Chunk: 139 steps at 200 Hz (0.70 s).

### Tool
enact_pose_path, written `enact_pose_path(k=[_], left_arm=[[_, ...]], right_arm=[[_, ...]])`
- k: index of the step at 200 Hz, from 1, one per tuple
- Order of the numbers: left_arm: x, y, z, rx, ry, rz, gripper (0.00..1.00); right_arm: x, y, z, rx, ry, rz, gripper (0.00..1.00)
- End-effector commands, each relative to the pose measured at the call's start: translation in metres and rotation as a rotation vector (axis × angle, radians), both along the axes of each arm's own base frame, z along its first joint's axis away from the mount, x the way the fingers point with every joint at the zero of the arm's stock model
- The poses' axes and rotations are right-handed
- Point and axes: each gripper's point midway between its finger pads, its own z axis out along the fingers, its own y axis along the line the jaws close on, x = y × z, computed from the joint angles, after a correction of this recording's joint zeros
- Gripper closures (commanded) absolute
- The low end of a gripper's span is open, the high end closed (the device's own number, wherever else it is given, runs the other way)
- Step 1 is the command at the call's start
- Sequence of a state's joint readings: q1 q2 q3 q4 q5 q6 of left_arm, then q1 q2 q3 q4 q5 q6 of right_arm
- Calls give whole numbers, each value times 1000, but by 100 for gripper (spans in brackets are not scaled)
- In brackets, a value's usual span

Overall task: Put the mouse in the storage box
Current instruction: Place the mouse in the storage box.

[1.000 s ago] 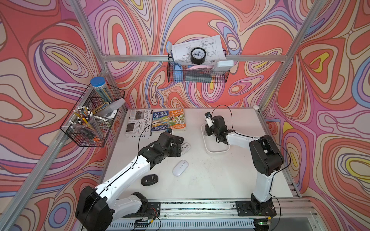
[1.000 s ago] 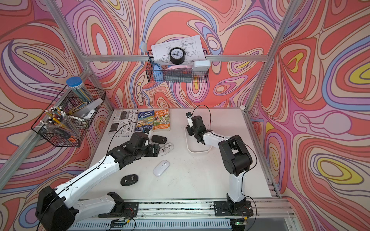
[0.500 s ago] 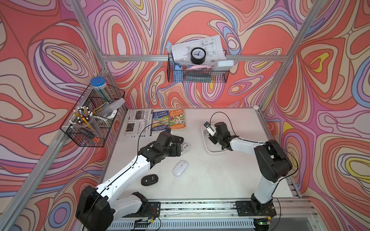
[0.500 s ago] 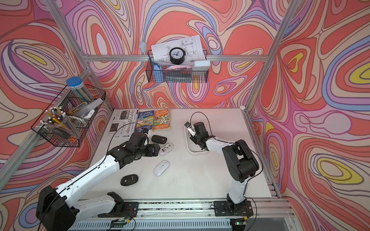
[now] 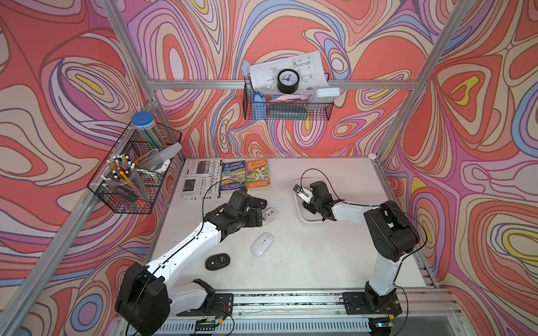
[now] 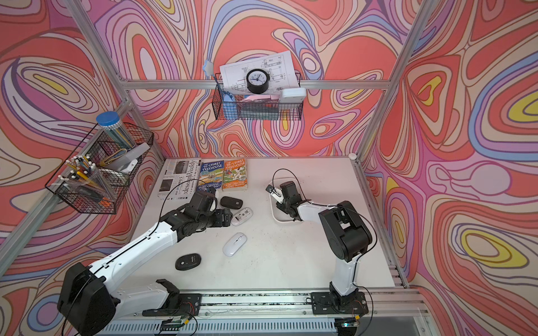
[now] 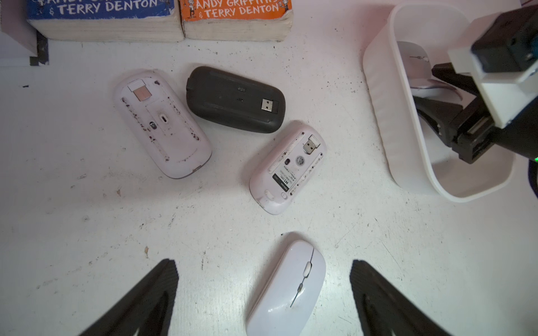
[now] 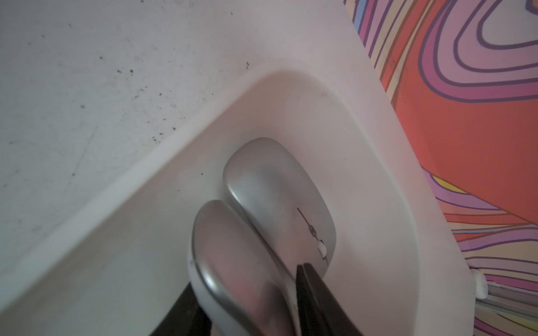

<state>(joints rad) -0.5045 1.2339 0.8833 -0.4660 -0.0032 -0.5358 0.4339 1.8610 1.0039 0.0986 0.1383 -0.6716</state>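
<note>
Silver mouse [image 8: 227,238] sits inside the storage box [image 8: 372,163], tilted up on one edge and leaning against a second silver mouse [image 8: 276,186] that lies flat on the box floor, wheel up. We see the right gripper [image 8: 244,276] reaching down into the box with a black finger [image 8: 317,299] on each side of the tilted mouse. Whether those fingers pinch it or only flank it we cannot tell, as that mouse is blurred. In both top views the storage box [image 5: 308,221] [image 6: 283,221] stands on the white table [image 5: 320,256] on the right arm's side, with the right gripper [image 5: 310,203] over it. We find the left gripper [image 7: 262,261] hovering above the table with its fingers [image 7: 157,293] spread wide and touching nothing. An upright white mouse [image 7: 288,288] shows on the table in the gap between them. Beyond it three overturned mice lie close together: a white mouse with a USB dongle [image 7: 286,168], an overturned black mouse [image 7: 235,104] and a stained white mouse [image 7: 163,122]. An upright black mouse [image 5: 217,261] lies just beside the left arm's white forearm. Two Treehouse books [image 5: 244,174] and a newspaper [image 5: 201,177] lie side by side along the table's far edge.
</note>
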Motion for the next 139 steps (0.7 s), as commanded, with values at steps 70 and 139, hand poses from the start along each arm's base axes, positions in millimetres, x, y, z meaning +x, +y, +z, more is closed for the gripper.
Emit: enact_pose_path(k=[70, 139], left_arm=[[5, 9, -3, -57, 61, 74, 9], [21, 31, -21, -63, 165, 216, 10]], right_arm=[[-21, 21, 16, 141, 33, 62, 26], [3, -2, 108, 443, -135, -216, 16]])
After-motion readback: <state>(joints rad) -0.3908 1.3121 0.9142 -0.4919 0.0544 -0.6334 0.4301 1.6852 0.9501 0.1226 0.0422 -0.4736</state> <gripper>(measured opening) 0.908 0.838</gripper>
